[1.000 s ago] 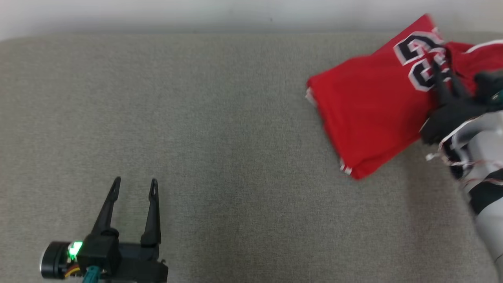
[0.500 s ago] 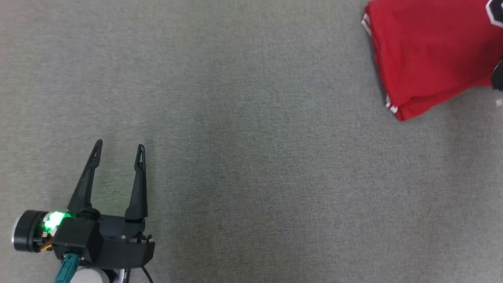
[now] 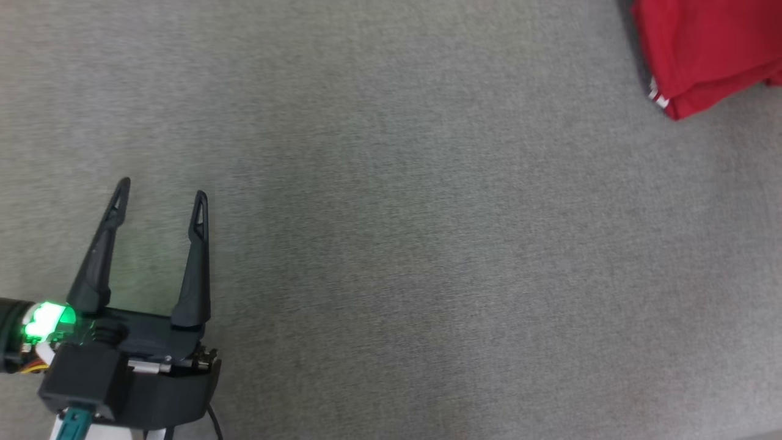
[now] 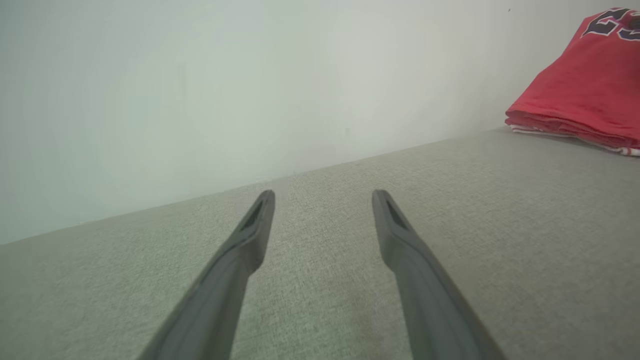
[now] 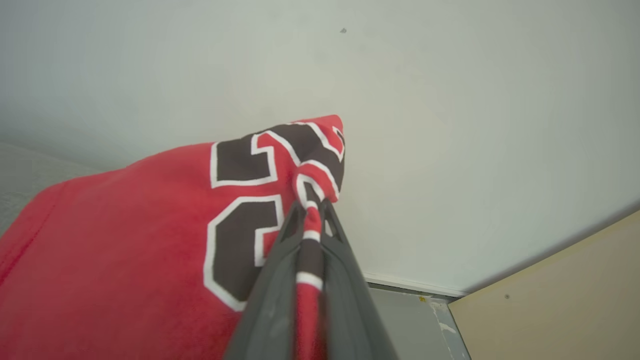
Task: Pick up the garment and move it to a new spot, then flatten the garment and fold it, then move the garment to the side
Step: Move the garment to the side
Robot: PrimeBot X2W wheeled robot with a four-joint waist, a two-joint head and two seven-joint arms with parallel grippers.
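Head view first: the left gripper (image 3: 162, 187) sat over the near left of the grey bench (image 3: 391, 244), fingers spread wide with nothing between them. It looked parked clear so the other arm could work. The red jersey (image 3: 702, 49) poked in at the bench's far right, folded, its layered hem showing.

Left wrist view: that wide claw pointed along bare bench towards the wall (image 4: 200, 100). Off to the right, the jersey's folded edge lay on the bench while its far side sloped upward.

Right wrist view, and there was the reason: the right gripper (image 5: 311, 210) was pinched tight on a tuck of fabric by the black numerals (image 5: 240, 165), holding that end up. Folding looked finished, so this read as the move to the side.
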